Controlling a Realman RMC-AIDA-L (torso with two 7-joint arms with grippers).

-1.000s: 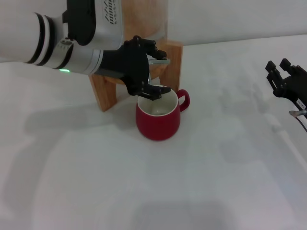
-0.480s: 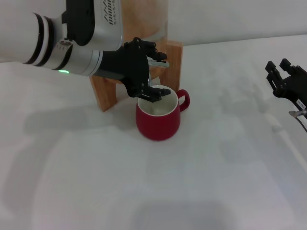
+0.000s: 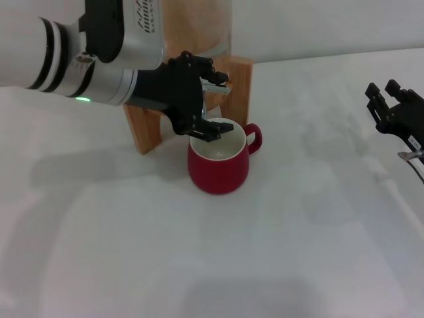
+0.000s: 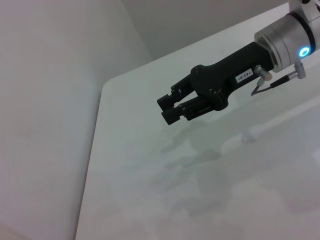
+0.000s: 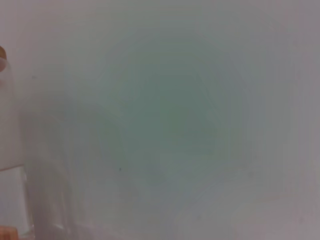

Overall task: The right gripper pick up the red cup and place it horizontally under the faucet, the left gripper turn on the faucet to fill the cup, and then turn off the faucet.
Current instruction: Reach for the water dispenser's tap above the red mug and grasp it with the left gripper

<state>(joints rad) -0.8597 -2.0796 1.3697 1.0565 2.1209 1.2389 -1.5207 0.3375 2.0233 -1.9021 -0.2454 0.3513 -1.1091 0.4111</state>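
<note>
Left gripper (image 3: 199, 99) is curled around the faucet (image 3: 218, 86) lever, its lowest fingers over the red cup (image 3: 220, 162) rim at 11 o'clock. Upright on the white table (image 3: 278, 252), the cup touches the wooden stand (image 3: 142, 126). At 3 o'clock, well apart, the right gripper (image 3: 392, 106) hangs idle, fingers slightly parted.

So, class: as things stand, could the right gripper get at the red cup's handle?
Probably yes. The right gripper sits off at the table's right edge, and the red cup has its handle turned toward that side with bare table between. The left gripper crowds only the faucet side above the rim.
</note>
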